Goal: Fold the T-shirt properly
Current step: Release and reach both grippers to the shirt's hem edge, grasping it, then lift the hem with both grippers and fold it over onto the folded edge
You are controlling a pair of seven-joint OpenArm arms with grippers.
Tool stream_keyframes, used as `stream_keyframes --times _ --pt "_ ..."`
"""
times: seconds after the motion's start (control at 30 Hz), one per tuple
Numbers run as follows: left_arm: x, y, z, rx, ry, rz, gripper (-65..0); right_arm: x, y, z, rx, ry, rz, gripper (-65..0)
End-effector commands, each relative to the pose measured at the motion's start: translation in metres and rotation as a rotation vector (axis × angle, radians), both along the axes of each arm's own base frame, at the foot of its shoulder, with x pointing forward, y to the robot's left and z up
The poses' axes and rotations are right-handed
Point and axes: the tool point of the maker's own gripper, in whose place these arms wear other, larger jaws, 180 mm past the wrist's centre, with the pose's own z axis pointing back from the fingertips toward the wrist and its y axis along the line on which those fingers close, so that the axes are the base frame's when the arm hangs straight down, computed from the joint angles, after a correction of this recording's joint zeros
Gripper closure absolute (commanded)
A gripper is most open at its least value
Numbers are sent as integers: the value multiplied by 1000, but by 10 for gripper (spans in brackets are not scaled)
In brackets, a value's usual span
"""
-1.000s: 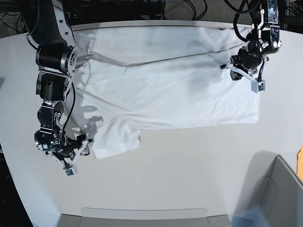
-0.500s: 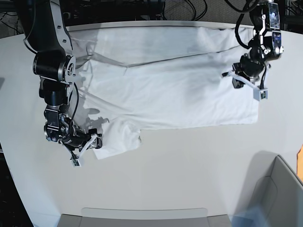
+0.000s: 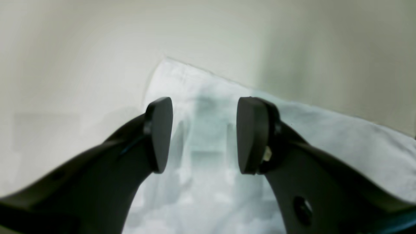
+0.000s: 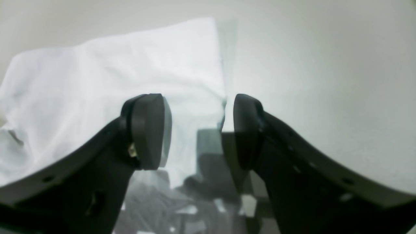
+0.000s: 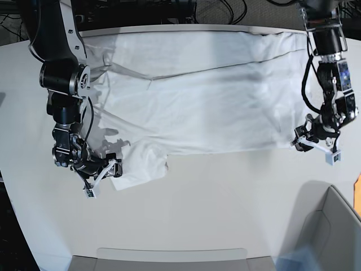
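The white T-shirt [image 5: 203, 107] lies spread flat across the far half of the table, one short sleeve [image 5: 141, 164] pointing toward the front left. My left gripper [image 5: 315, 144] is open at the shirt's front right hem corner; in the left wrist view [image 3: 204, 135] its jaws stand apart over that corner of the shirt [image 3: 325, 139]. My right gripper [image 5: 104, 174] is open at the sleeve's outer edge; in the right wrist view [image 4: 196, 130] its jaws straddle the edge of the sleeve [image 4: 113, 71]. Neither holds any cloth.
The white table [image 5: 225, 197] is bare in front of the shirt. A grey bin [image 5: 333, 226] stands at the front right. A grey tray edge [image 5: 169, 257] lies along the front. Cables hang behind the table.
My left gripper has come down from the shirt's far right side to its front right hem corner. My right gripper has moved down and right to the sleeve edge.
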Motion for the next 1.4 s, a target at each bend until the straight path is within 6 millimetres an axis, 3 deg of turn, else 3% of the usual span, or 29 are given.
stream_keyframes --times 0.0,0.2,0.47,0.7,0.97,1.07,1.13,1.23,1.27,1.37 --pt "12 15 12 26 -40 7 -322 -7 -6 -6 -46 63 16 -340" --pt "9 50 -10 100 20 16 -322 -8 -5 -7 -45 66 17 -340" --pt "2 43 -25 183 55 -209 -322 -8 -5 -7 -45 66 17 -340" --pt "3 46 -40 143 48 -185 -322 -8 -4 -7 -44 66 18 -340" --pt "13 9 -68 156 96 -312 -322 -5 1 -5 -39 61 24 -338" --pt "13 1 -76 131 111 -310 -310 -5 8 -6 -44 63 41 -272" --pt "11 2 -79 124 116 -302 -255 -5 11 -6 -68 66 69 -183" --pt "6 6 -84 114 133 -279 -76 0 14 -1 -83 47 89 -23" --pt "7 7 -84 111 129 -271 -16 6 14 6 -86 34 90 0" --pt "10 8 -81 110 107 -262 0 21 15 24 -87 0 89 0"
